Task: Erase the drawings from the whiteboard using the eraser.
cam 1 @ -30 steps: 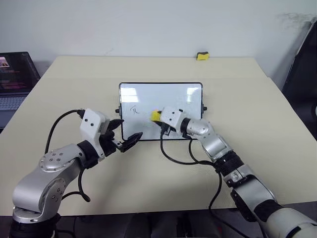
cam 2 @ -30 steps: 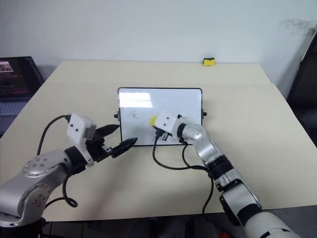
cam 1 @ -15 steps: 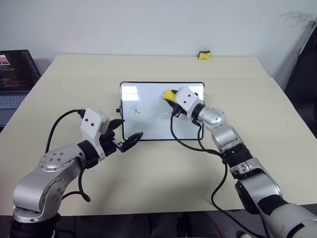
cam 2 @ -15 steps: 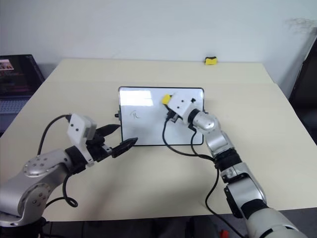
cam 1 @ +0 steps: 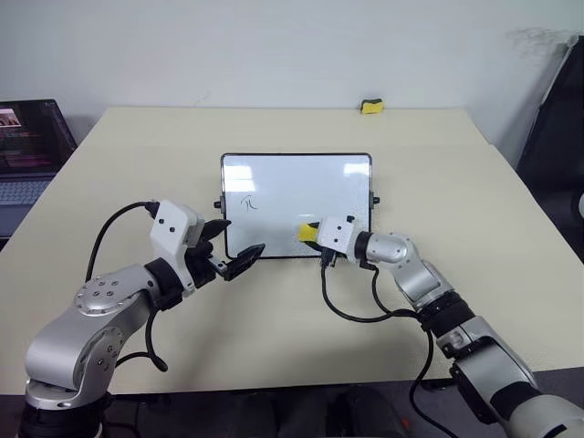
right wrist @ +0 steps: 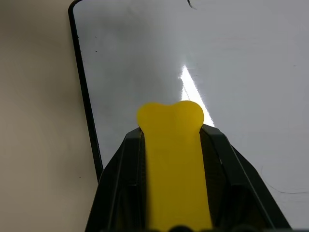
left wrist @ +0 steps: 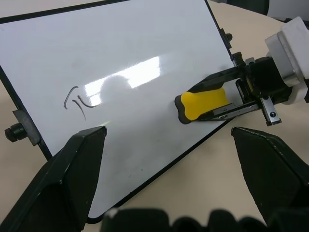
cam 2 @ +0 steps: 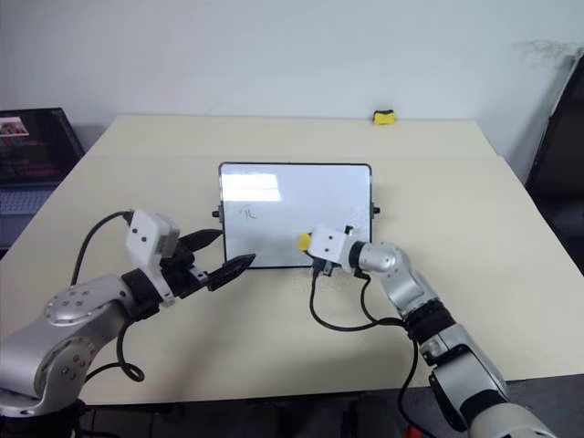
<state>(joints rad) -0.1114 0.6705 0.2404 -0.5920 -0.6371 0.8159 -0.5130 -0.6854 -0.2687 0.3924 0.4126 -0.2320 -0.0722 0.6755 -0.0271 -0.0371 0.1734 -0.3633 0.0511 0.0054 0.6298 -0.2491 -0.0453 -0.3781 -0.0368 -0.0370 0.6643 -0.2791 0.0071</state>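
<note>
Right tool (cam 1: 315, 235) clamped on eraser (left wrist: 202, 103), pressed to whiteboard (cam 1: 292, 173) near front edge. Pi-like drawing (cam 1: 248, 202) left; rest looks wiped. Left tool (cam 1: 235, 248) apart, idle.

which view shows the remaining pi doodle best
The left wrist view: the pi-like doodle is large and unobstructed on the whiteboard, away from the eraser. In the left and right eye views it is a tiny mark toward the board's left edge. The right wrist view gives faint strokes at the board's edges, unidentifiable.
</note>
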